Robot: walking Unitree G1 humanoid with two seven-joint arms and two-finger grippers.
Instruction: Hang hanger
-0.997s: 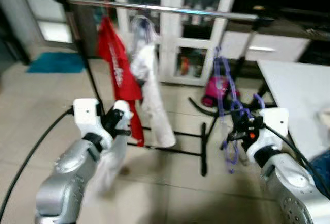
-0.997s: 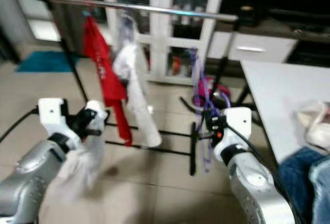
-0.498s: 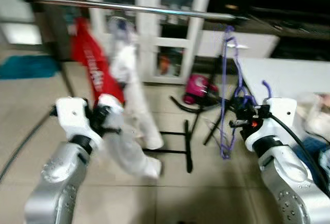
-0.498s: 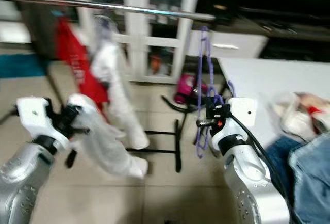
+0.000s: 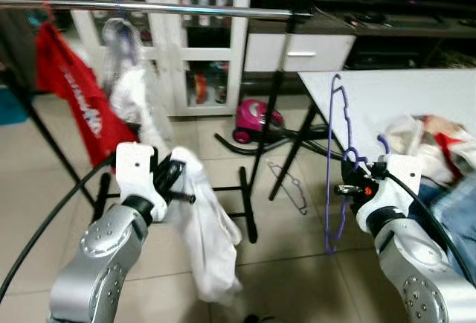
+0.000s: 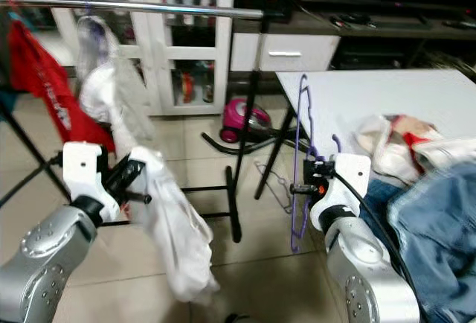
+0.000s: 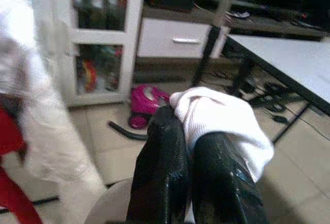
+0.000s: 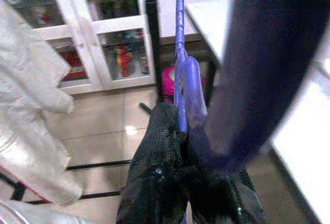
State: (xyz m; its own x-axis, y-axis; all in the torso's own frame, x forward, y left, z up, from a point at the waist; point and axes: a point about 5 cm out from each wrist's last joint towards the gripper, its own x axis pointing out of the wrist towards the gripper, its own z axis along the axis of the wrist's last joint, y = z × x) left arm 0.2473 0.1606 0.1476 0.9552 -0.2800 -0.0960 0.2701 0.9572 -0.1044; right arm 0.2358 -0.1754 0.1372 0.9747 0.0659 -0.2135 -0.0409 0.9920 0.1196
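Hanger (image 5: pixel 331 167) of thin purple wire stands nearly upright in the right gripper (image 5: pixel 355 186), one end pointing up in front of the left edge of the white bench (image 5: pixel 394 92), its lower loop hanging below the gripper above the tiled floor (image 5: pixel 282 263); the right wrist view shows the black fingers (image 8: pixel 160 157) clamped together on the purple wire. The left gripper (image 5: pixel 172 180) holds a white garment (image 5: pixel 208 234) that droops toward the floor, its fingers (image 7: pixel 165 172) closed on a bunch of the white cloth. Beyond both arms a silver rail (image 5: pixel 149 9) on a black stand runs across the scene, carrying a red garment (image 5: pixel 74 107) and a pale garment (image 5: pixel 134 85) at its left part; the right part of the rail is bare. Clothes (image 5: pixel 439 137) lie heaped on the bench at the right edge. Behind the rail stands a white glass-door cabinet (image 5: pixel 186 33) with bottles on its shelves, and a pink vacuum cleaner (image 5: pixel 253 118) lies on the floor before it.
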